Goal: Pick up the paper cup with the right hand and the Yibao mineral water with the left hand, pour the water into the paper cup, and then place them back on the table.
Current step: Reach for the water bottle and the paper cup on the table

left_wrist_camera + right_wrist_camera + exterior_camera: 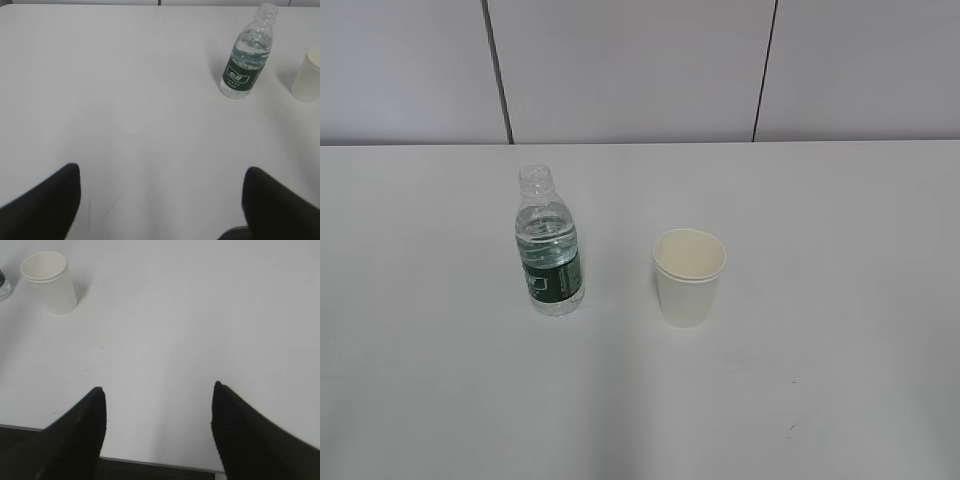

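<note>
the bottle (pixel 246 59) has a green label; its white characters are unreadable.

**Black fingers at the bottom of each wrist view**

Only the fingers of each end effector show. The left end effector (pixel 160 200) has two matt black fingers (pixel 45 205) with blunt, rounded tips, widening toward the bottom edge. The right end effector (pixel 157 427) has two black fingers (pixel 250 435) that taper to narrower tips; the inner face of one carries a fine gridded texture. No part of either arm shows in the exterior view.

Left claw (pixel 161 172) and right claw (pixel 157 390) both gape wide, holding nothing.
</note>
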Available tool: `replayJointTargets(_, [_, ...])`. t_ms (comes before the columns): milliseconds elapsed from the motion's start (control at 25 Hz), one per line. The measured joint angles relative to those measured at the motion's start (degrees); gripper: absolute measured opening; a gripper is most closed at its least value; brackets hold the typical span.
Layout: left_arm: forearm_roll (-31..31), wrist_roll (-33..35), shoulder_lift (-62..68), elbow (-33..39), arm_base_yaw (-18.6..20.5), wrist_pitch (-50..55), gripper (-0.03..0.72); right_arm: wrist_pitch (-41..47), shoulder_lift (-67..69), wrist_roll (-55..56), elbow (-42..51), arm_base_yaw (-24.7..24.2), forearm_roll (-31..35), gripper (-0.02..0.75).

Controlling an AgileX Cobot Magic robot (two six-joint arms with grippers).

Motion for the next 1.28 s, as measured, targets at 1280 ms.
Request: replayJointTargets(1280, [0.0, 0.0, 0.0, 0.0, 0.0, 0.0, 0.585, -0.1, 0.0, 0.0, 0.0, 0.0, 0.0, 0.519])
